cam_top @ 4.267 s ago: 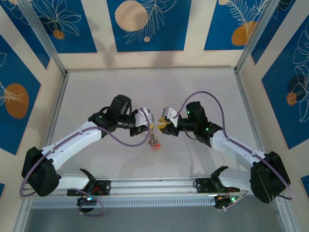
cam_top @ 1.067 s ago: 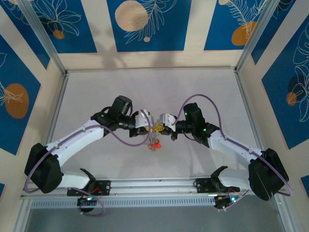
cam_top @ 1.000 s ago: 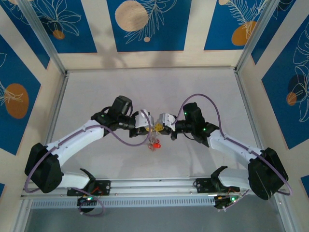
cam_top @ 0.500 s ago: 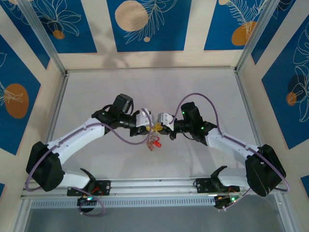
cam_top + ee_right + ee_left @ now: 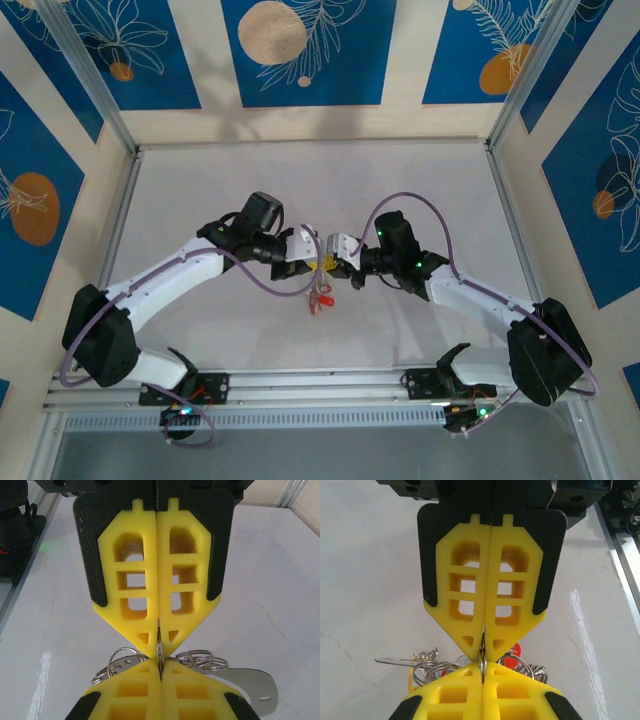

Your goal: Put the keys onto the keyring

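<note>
**Tech A:** Position of left tool [image 5: 312,263]?

**Tech B:** Centred above the pale grey worktop [image 5: 200,190], tip to tip with right tool [image 5: 330,266].

**Tech A:** State of left tool?

**Tech B:** Fully closed. Yellow fingers [image 5: 467,677] flat against each other, pinching a thin metal edge at the very tips.

**Tech A:** State of right tool?

**Tech B:** Likewise closed. Yellow fingers [image 5: 145,672] flat against each other, clamped on the same thin edge from the opposite side.

**Tech A:** Identity of the clamped edge?

**Tech B:** Dark grey metal keyring [image 5: 482,655], seen edge-on. Upright in the seam where the two pairs of fingertips meet. Gripped by both tools at once.

**Tech A:** Location of the small keys with coloured heads [image 5: 318,297]?

**Tech B:** Bunched just below the meeting point of the tools, on the near side in the overhead view. Red key head [image 5: 515,650] just beside the tip of right tool in the left wrist view. Small silver split rings [image 5: 197,657] clustered on both sides of the keyring. Flat silver blade [image 5: 250,682] lying out to one side. Hanging free, not touching the worktop. Cannot tell which keys sit on the keyring itself.
</note>
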Controlling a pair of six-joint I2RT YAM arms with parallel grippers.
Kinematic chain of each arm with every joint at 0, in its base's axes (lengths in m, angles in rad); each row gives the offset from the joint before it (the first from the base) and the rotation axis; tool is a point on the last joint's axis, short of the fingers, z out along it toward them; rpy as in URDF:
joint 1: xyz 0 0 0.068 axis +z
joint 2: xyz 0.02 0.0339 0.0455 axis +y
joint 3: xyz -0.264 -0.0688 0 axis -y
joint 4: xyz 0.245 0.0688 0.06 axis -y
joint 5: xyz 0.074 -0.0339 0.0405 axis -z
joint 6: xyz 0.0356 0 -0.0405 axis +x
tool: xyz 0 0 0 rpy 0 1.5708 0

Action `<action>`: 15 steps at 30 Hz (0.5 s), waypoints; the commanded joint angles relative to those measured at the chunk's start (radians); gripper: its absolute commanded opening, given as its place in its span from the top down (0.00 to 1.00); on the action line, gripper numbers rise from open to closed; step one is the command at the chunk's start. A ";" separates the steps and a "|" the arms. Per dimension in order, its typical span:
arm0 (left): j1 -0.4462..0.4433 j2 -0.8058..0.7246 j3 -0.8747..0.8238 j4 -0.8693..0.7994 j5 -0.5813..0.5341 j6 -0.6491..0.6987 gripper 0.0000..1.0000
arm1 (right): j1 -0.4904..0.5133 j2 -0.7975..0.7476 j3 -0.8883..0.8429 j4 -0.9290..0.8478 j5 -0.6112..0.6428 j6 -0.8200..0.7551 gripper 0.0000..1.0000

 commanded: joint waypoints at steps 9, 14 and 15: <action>-0.002 -0.025 0.030 0.043 0.084 -0.043 1.00 | -0.019 -0.055 -0.052 0.063 0.012 0.026 0.74; 0.006 -0.044 0.016 0.089 0.117 -0.068 1.00 | -0.022 -0.055 -0.051 0.052 -0.011 0.031 0.90; 0.006 -0.046 0.014 0.095 0.117 -0.071 1.00 | -0.023 -0.054 -0.054 0.051 -0.013 0.033 0.92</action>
